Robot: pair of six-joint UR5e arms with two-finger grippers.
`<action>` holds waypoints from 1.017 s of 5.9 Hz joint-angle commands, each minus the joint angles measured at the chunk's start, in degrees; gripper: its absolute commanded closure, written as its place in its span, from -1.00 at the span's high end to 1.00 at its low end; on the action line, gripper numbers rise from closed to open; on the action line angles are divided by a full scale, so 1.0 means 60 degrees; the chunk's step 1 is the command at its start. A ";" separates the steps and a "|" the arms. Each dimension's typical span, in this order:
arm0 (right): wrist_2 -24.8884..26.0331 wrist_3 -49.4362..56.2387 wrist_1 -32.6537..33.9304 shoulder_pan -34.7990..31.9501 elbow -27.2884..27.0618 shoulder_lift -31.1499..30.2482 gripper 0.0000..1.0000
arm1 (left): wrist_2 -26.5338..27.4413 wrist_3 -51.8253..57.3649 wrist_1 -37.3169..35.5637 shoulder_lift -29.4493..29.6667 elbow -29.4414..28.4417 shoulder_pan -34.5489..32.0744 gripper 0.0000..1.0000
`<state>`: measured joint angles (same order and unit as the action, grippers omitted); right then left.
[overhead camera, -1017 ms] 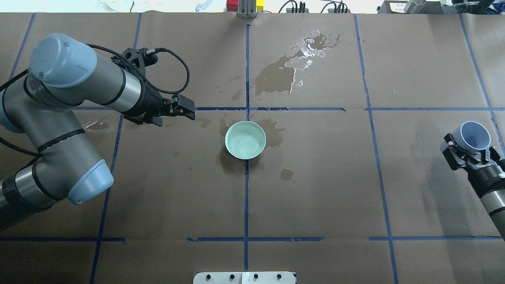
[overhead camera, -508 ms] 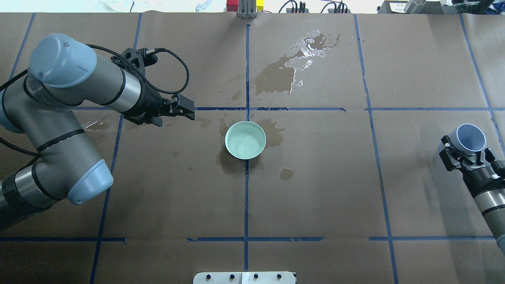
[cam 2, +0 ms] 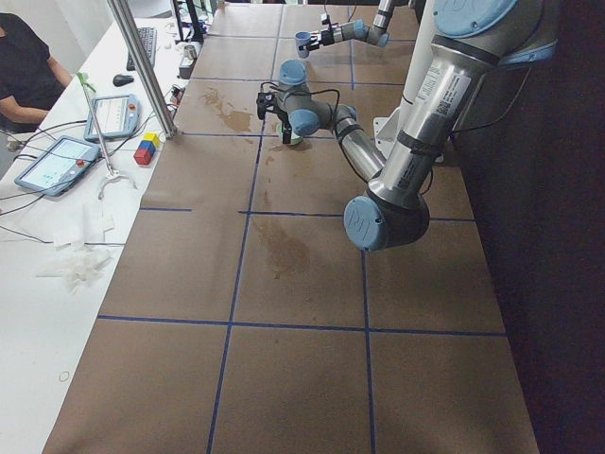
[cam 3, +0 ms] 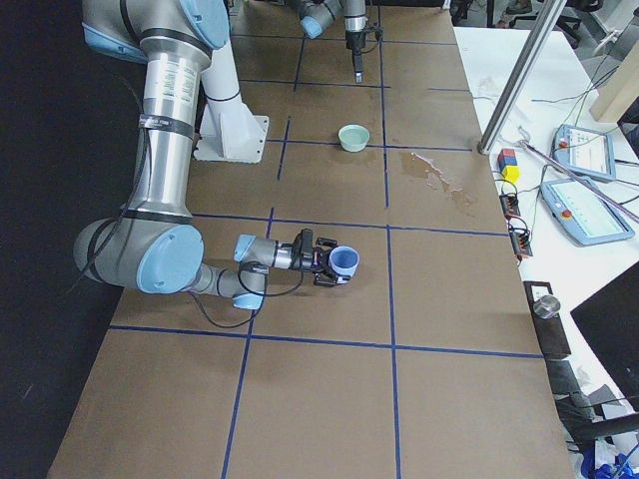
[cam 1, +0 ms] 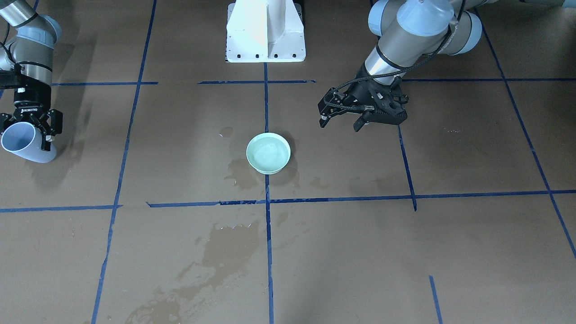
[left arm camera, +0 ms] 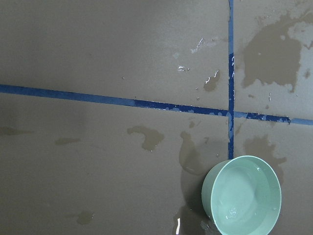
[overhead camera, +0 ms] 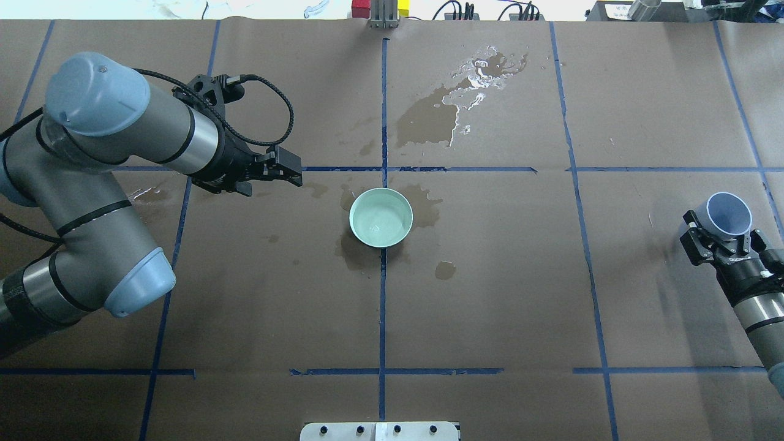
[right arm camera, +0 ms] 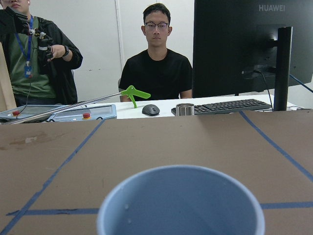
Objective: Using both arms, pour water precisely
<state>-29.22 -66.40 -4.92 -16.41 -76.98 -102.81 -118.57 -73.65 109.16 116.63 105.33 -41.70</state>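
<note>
Tabletop [overhead camera: 643,92]: we see brown paper marked into squares by blue tape lines [overhead camera: 383,306].
Left arm [overhead camera: 122,128]: it reaches in from the left edge toward the middle of the tabletop, a black cable looping over its wrist.
Right arm [overhead camera: 759,318]: it comes in at the right edge, with its wrist pointing toward the far edge.
Pedestal [cam 1: 265,31]: white and boxy, it stands at the middle of the robot's edge of the tabletop.
Wet patches [overhead camera: 432,119]: the largest one glints toward the far edge, just right of the centre line. Smaller dark ones lie around the middle.
Bowl [overhead camera: 351,215]: mint and upright, it sits near the middle of the tabletop on the centre tape line, just on the robot's side of the tape crossing. Neither arm touches it.
Water [overhead camera: 381,223]: we find it in the bowl, clear and pale green against the plastic, with a few glints.
Cup [overhead camera: 729,215]: pale blue, it is held upright near the right edge, well apart from the bowl. We cannot tell whether it holds anything.
Right gripper [overhead camera: 726,239]: its two fingers are clamped on the cup's sides.
Left gripper [cam 1: 339,125]: it hovers over the tabletop on the robot's left of the bowl and apart from it. Its fingers are spread with nothing between them.
</note>
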 commanded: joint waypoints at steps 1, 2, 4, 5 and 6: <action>0.0007 -0.0008 -0.0088 -0.0005 0.0041 -0.0003 1.00 | 0.0000 0.0000 0.0000 0.0000 0.0008 -0.0007 1.00; 0.0007 0.0036 -0.0524 -0.0005 0.0157 -0.0018 1.00 | 0.0000 0.0000 0.0014 0.0000 0.0008 -0.0007 1.00; -0.0022 0.0342 -0.1200 -0.0019 0.0261 -0.0105 1.00 | 0.0000 -0.0014 0.0000 0.0000 0.0081 -0.0007 1.00; -0.0022 0.0547 -0.1521 -0.0048 0.0159 -0.0106 1.00 | 0.0000 -0.0015 0.0000 0.0000 0.0140 -0.0022 1.00; -0.0008 0.0969 -0.1945 -0.0063 0.0086 -0.0120 1.00 | 0.0000 -0.0015 0.0000 0.0000 0.0184 -0.0037 1.00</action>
<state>-29.33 -62.68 -14.27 -16.69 -76.03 -103.45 -118.56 -73.73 109.16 116.64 106.16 -41.85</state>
